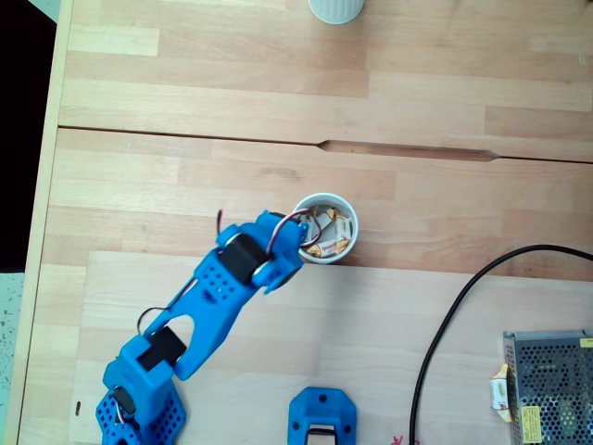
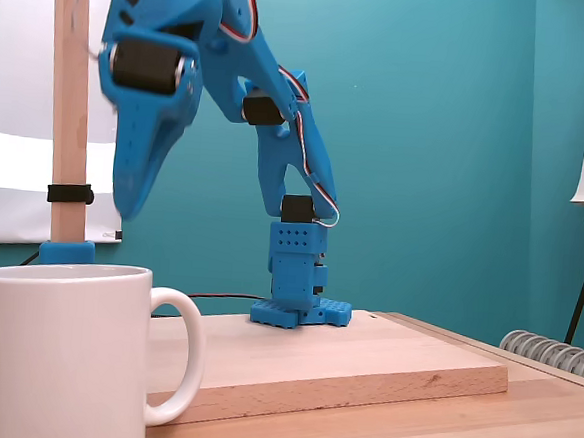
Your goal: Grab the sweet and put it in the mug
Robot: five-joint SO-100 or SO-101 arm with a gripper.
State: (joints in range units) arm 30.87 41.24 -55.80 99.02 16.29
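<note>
the gripper (image 2: 133,203) hangs over the mug (image 1: 325,228) where sweets (image 1: 335,243) lie, shut and empty, and a careless descent could clip the rim and tip it.

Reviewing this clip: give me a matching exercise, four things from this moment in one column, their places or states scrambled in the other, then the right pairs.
Things:
1. mug
2. gripper
3. black cable
4. ribbed cup

Places or states:
A. cut off by the top edge of the top-down fixed view
B. holds several wrapped sweets
C. curves across the table at the right of the top-down fixed view
D. hangs above the mug, tip pointing down, in the side fixed view

Pairs: 1-B, 2-D, 3-C, 4-A
</note>
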